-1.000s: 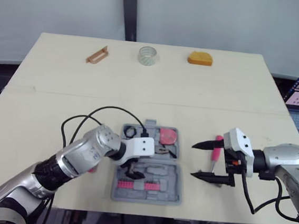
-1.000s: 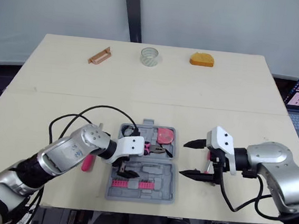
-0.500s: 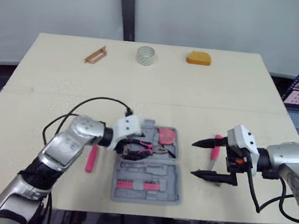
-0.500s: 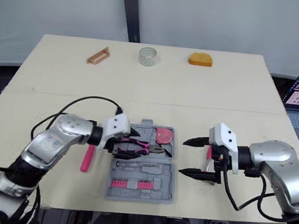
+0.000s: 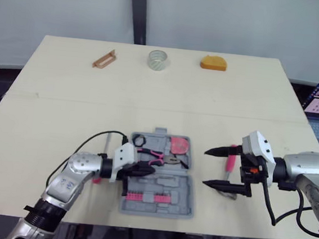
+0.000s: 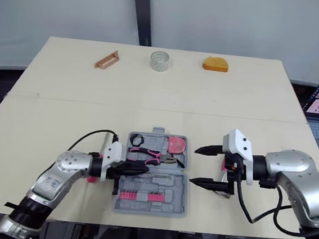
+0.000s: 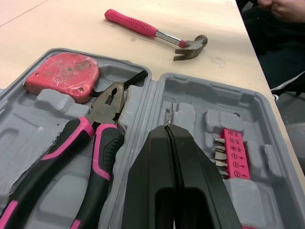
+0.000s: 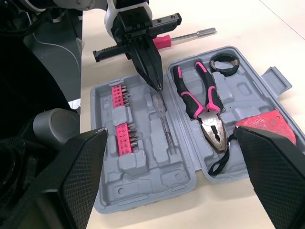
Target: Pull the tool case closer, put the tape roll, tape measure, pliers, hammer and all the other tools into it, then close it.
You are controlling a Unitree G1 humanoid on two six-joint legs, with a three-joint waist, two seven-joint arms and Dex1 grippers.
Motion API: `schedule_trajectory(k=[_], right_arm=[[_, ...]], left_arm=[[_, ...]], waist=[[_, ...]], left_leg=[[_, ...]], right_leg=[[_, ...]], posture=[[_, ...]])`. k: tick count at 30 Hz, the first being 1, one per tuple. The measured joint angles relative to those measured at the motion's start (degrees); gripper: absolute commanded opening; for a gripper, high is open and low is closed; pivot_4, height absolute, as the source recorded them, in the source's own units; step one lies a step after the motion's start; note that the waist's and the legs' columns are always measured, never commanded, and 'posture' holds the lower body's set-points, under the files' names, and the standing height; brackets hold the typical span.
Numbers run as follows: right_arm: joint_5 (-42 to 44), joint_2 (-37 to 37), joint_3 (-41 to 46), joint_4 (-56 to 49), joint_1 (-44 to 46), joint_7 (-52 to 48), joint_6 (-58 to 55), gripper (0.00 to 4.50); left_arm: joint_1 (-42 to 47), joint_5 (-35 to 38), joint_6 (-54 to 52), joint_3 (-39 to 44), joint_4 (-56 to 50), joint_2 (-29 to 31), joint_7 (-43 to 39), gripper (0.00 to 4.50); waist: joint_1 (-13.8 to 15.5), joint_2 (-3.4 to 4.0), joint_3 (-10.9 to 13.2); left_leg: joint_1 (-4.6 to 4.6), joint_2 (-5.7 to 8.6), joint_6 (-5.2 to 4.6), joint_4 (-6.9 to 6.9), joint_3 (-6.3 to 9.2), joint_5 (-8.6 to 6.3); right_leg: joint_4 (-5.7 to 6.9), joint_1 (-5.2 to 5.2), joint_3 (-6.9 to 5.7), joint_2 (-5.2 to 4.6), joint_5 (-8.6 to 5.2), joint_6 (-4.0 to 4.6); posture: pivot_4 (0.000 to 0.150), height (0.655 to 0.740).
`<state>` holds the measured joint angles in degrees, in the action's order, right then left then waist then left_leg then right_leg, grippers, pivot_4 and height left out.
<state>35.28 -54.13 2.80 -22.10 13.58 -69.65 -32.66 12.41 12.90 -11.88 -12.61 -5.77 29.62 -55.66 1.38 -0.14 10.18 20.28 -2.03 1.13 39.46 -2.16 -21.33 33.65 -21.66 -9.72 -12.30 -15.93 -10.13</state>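
Tool case (image 5: 178,186) sits open and flat at the bottom middle of the frame, close to the near edge of the tabletop (image 5: 206,101). It's grey moulded plastic with rounded corners and shaped pockets. The nearest half has a pink strip of bits (image 5: 143,197), little steel tips in a row.

My left tool (image 7: 167,136) comes in low from the lower left over that half, with its two smooth black fingers pressed flat together. A thin metal shaft (image 8: 162,117) pokes out just past the tip and lies along a groove. Honestly can't tell if I'm pinching it or it's just lying there.

My right tool (image 6: 193,166) is just right of the case, fingers spread wide with nothing between them.

In the farther half are the pliers (image 7: 90,138), with pink and black rubbery grips and dull steel jaws. The tape measure (image 7: 62,76) is next to them, a scuffed pink, roundish block. There's also a small black ring (image 8: 224,63) in the far left pocket.

The hammer (image 7: 143,27) lies on the tabletop right of the case, under my right tool. It has a ribbed pink grip and a steel claw head. A screwdriver (image 8: 193,35) lies left of the case.

Along the far edge, upper middle, are a slim brown clip-shaped piece (image 5: 103,59), a clear tape roll (image 5: 157,59) and an orange dome-shaped lump (image 5: 213,62).
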Motion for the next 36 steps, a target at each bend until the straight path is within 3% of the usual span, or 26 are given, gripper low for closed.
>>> schedule_trajectory(k=[22,36], right_arm=[[-0.7,0.0,0.0,0.3,0.0,0.1,0.0,4.50],[-2.2,0.0,0.0,0.6,0.0,0.1,0.2,4.50]], left_arm=[[0.3,-6.9,6.4,-2.4,7.1,0.0,0.4,0.04],[2.4,-13.7,17.2,-6.8,10.0,1.8,1.8,0.04]], waist=[[0.1,0.00,0.0],[0.2,0.03,-0.2]], left_leg=[[-0.01,0.00,0.00,0.00,0.00,0.00],[-0.14,0.00,0.00,-0.02,0.00,0.00]], right_leg=[[0.00,0.01,0.00,0.00,0.00,0.00],[-0.02,0.16,0.00,0.00,0.00,0.00]], posture=[[0.150,0.7400],[0.150,0.7400]])
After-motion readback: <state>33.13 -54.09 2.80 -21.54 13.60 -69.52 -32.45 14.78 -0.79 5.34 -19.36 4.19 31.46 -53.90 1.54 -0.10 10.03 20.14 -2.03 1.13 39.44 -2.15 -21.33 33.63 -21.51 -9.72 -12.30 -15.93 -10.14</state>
